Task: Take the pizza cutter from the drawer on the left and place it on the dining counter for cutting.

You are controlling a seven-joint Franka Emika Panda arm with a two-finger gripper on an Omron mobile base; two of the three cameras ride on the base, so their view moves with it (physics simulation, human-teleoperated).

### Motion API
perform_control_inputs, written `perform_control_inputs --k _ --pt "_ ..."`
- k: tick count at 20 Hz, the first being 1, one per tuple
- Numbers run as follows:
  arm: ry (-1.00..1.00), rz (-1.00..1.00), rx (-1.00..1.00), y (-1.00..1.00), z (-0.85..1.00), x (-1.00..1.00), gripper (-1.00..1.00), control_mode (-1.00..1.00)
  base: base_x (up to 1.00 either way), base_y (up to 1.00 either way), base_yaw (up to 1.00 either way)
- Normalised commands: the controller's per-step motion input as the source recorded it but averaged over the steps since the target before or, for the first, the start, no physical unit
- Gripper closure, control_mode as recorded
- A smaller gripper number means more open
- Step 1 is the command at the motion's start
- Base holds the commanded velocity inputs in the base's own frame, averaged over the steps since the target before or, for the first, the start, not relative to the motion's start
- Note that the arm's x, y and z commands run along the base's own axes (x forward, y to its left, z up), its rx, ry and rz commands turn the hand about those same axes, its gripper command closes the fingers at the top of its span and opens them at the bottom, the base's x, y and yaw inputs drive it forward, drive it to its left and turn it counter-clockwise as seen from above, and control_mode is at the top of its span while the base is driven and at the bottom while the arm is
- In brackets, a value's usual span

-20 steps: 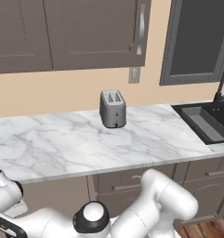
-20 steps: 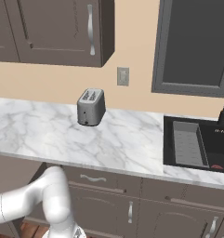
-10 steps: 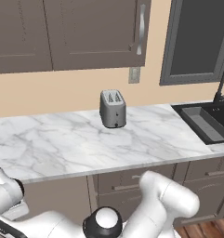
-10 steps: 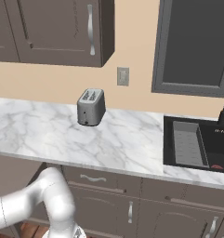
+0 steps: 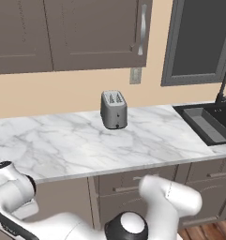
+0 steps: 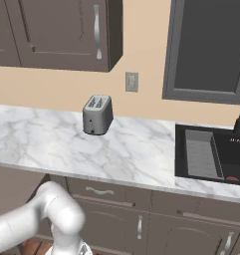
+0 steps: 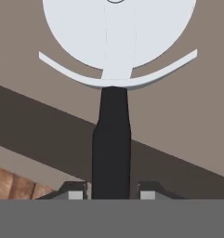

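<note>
Cutter held in the gripper, low in front of the cabinets.

In the hand view the cutter [image 7: 112, 93] stands upright between the fingertips, black handle clamped by the closed jaws of the gripper [image 7: 111, 193], white wheel at the top, with grey-brown panel and a strip of wood floor behind. Base views: a toaster [image 5: 114, 109] on the marble worktop [image 5: 63, 145], a black sink [image 6: 211, 154] at right.

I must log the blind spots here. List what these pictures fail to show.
- Pizza cutter: in the hand view the top edge crops its wheel, and the handle's end is hidden low between the jaws.
- Sink: cut by the right edge in the left base view.
- Drawer the cutter came from, and the dining counter: cannot be told in any view.
</note>
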Motion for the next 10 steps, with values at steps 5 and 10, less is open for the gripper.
perform_control_inputs --k 5,10 --pt "-0.09 -0.02 0.00 -0.47 0.65 -0.12 1.00 -1.00 0.00 0.00 0.00" --pt "-0.01 -0.02 0.02 -0.58 0.78 -0.23 1.00 -1.00 0.00 0.00 0.00"
